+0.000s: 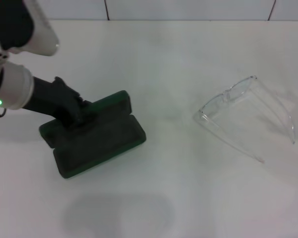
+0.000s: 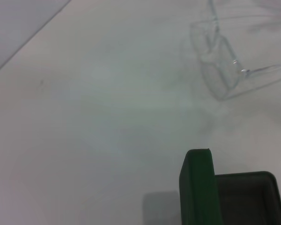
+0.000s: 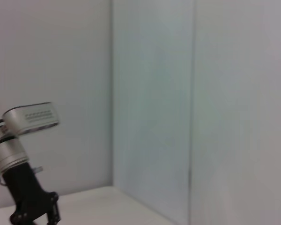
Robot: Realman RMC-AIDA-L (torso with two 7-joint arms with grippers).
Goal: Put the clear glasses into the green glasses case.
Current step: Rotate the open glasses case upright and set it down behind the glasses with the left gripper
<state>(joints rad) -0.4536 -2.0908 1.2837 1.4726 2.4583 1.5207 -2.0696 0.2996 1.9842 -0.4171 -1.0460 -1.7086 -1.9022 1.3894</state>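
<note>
The green glasses case (image 1: 97,139) is held above the white table at the left, open, with its lid (image 1: 111,105) raised at the far side. In the left wrist view the lid's edge (image 2: 196,185) stands upright beside the dark lined tray (image 2: 246,197). My left gripper (image 1: 73,113) grips the case's back left part, by the lid. The clear glasses (image 1: 246,116) lie unfolded on the table to the right, well apart from the case, and appear again in the left wrist view (image 2: 220,70). My right gripper is out of view.
The white table (image 1: 164,198) meets a tiled wall (image 1: 188,9) along the back. The right wrist view shows only pale wall panels (image 3: 192,93), part of the white table and my left arm (image 3: 18,150) far off.
</note>
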